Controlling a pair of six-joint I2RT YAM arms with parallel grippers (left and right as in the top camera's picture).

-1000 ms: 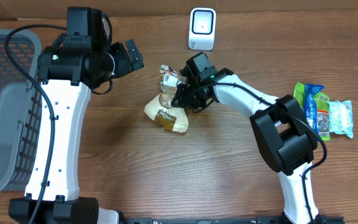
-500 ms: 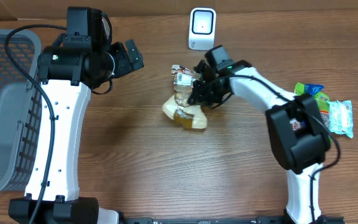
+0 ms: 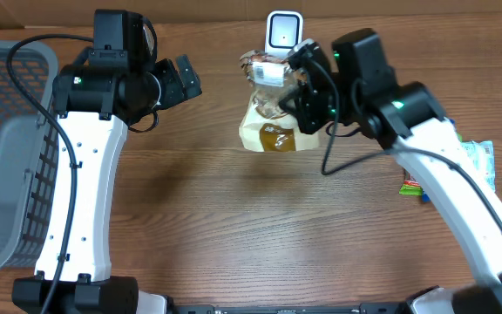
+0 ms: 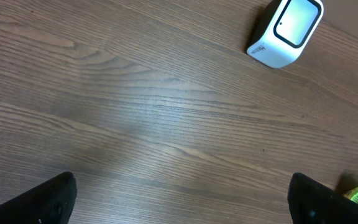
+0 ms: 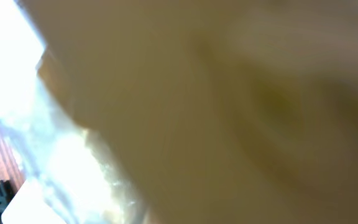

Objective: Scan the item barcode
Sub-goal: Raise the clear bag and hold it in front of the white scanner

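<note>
Lifted high from mid-table, clenched in right gripper (image 3: 301,92): bag (image 3: 271,131), long axis hanging, just before scanner (image 3: 283,37); left gripper (image 3: 184,78) spread, empty, farther off.

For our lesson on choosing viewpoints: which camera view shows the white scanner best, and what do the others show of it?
The left wrist view: the white scanner appears close, sharp and unobstructed. Overhead shows it smaller, its lower part hidden behind the bag. The right wrist view is filled by blurred packaging, no scanner.
</note>
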